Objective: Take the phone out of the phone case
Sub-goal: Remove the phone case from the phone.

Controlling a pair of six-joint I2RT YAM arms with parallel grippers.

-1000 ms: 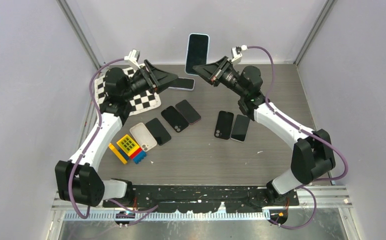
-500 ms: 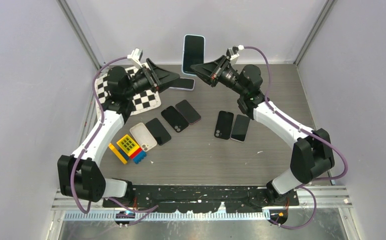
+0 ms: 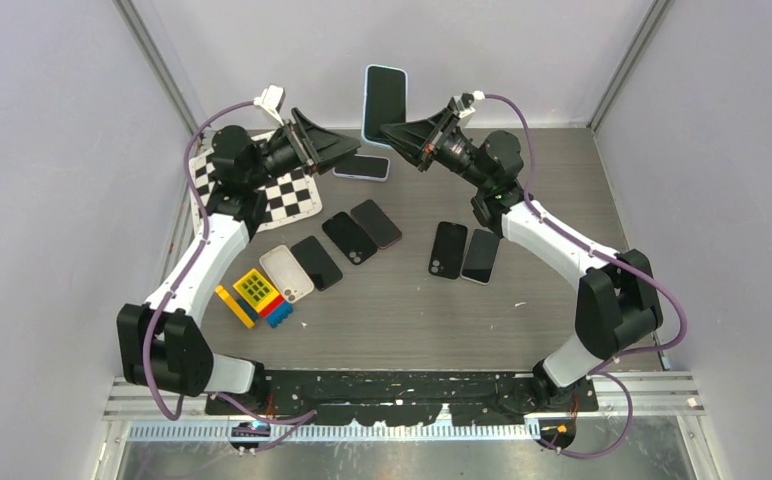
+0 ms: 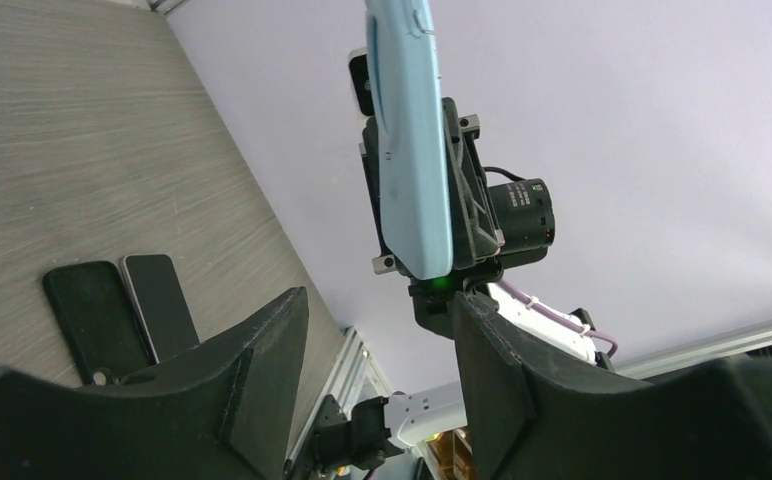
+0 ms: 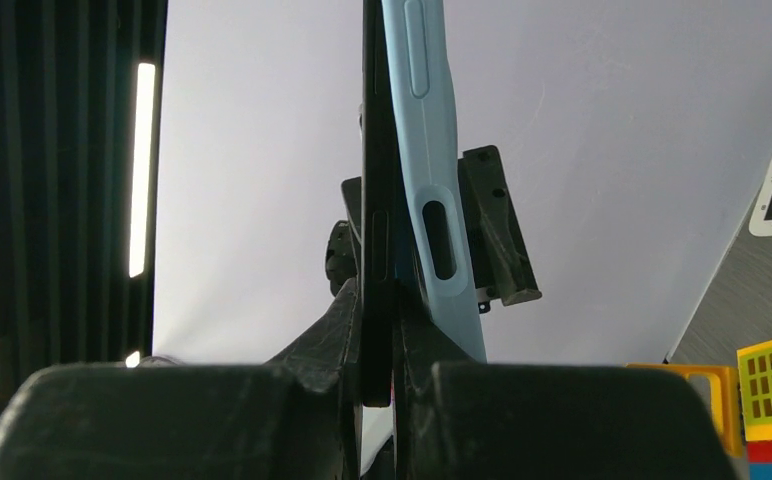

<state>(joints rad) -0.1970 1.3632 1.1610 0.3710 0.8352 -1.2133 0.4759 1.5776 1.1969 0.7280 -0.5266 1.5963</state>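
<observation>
Top external view, catalogued from the near edge to the far wall.

1. Grey wood-grain tabletop (image 3: 402, 320).
2. Cluster of yellow, red and blue toy bricks (image 3: 255, 295), left of centre.
3. Off-white rounded phone-shaped slab (image 3: 287, 272), just beside the bricks and lying flat.
4. Three dark phones in a diagonal row (image 3: 349, 237), lying flat.
5. Pair of dark phones (image 3: 464, 252), side by side, right of centre.
6. Black-and-white checkerboard mat (image 3: 287, 198), far left, partly under the left arm.
7. Pale-blue flat handset (image 3: 362, 167), lying beyond the row.
8. Left gripper (image 3: 347, 150): raised, jaws parted with nothing between them, tips near the lifted phone but apart from it.
9. Right gripper (image 3: 390, 130): clenched on the lower end of the black-screened phone (image 3: 384, 98), held upright above the tabletop's far edge.
10. Pale-blue case (image 5: 432, 200): on the phone's back. In the right wrist view its edge angles away from the phone's edge toward the gripper.
</observation>
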